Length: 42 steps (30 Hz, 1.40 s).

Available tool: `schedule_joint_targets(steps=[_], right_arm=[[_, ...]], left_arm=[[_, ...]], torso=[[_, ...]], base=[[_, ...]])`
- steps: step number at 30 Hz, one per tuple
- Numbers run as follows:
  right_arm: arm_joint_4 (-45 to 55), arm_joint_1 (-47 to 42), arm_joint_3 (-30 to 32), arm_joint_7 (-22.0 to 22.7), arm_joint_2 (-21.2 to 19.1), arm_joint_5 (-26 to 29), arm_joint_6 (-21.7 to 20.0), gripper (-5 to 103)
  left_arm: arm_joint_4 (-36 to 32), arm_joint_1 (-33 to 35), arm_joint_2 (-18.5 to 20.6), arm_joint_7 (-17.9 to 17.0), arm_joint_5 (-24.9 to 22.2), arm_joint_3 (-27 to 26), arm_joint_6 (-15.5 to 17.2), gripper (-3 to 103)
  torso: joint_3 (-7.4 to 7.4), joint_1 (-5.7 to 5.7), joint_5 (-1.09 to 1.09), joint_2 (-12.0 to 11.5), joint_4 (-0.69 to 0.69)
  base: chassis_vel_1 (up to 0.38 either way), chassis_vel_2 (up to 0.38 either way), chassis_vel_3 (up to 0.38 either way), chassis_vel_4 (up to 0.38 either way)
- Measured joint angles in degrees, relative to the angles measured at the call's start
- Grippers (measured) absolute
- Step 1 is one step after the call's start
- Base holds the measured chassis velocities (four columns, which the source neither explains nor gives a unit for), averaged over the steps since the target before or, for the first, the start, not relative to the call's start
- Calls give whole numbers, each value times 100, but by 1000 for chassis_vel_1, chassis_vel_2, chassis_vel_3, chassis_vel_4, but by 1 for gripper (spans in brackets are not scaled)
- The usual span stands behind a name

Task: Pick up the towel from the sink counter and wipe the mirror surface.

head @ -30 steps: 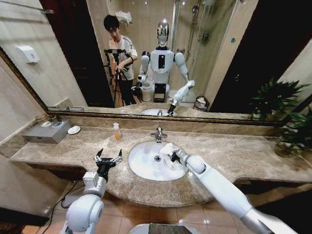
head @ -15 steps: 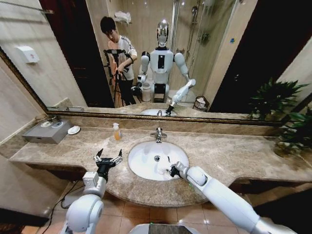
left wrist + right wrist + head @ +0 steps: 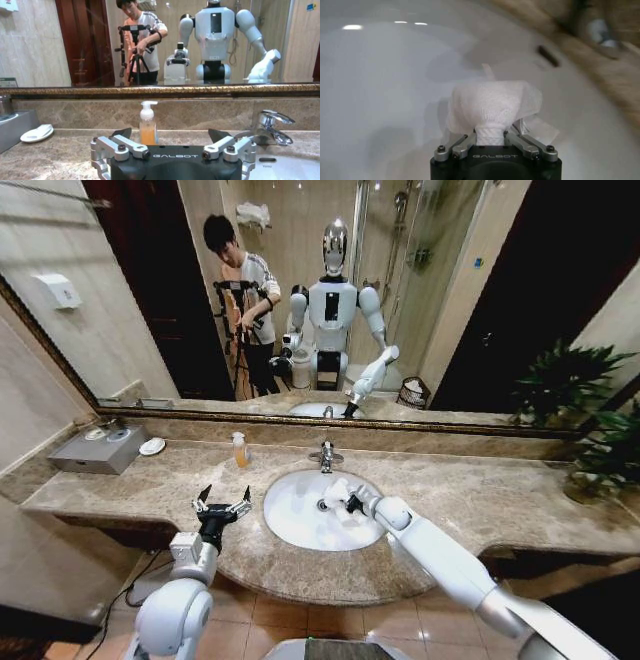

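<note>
A white towel (image 3: 337,492) is bunched up in my right gripper (image 3: 349,502), which is shut on it and hangs over the oval white basin (image 3: 295,520), just in front of the chrome faucet (image 3: 324,456). In the right wrist view the towel (image 3: 492,105) bulges out past the right gripper (image 3: 490,137) above the basin's white wall (image 3: 380,75). The big mirror (image 3: 480,300) stands behind the marble sink counter (image 3: 480,500). My left gripper (image 3: 222,505) is open over the counter left of the basin, and it holds nothing (image 3: 170,135).
An orange soap bottle (image 3: 240,450) stands left of the faucet, near the wall. A grey tray (image 3: 98,450) and a small white dish (image 3: 152,446) sit at the far left. A potted plant (image 3: 600,455) occupies the counter's right end. The counter's front edge bulges toward me.
The right gripper with the towel dipped toward the basin's front half a second ago and has now come back toward the faucet. The left arm has not moved.
</note>
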Motion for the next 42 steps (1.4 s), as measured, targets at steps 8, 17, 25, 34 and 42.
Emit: schedule_joint_targets(steps=[8,17,25,34,42], right_arm=[[554,45,-360,154,-90,252,-188,13],[-274,392,-30,488,237,229,66,13],[170,-5,-173,468,31,311,5,13],[729,8,-461,347,92,580,-194,13],[-129,371,-353,819,749,571,248,13]], left_arm=[[0,0,0,0,0,0,0,100],[0,0,0,0,0,0,0,100],[0,0,0,0,0,0,0,100],[0,0,0,0,1,0,0,100],[0,0,0,0,0,0,0,100]], torso=[[0,-2,-1,0,1],[0,0,0,0,1],[0,0,-1,0,0],[0,-2,-1,0,2],[0,0,-1,0,2]], base=[[0,0,0,0],[0,0,0,0],[0,0,0,0],[0,0,0,0],[0,0,0,0]])
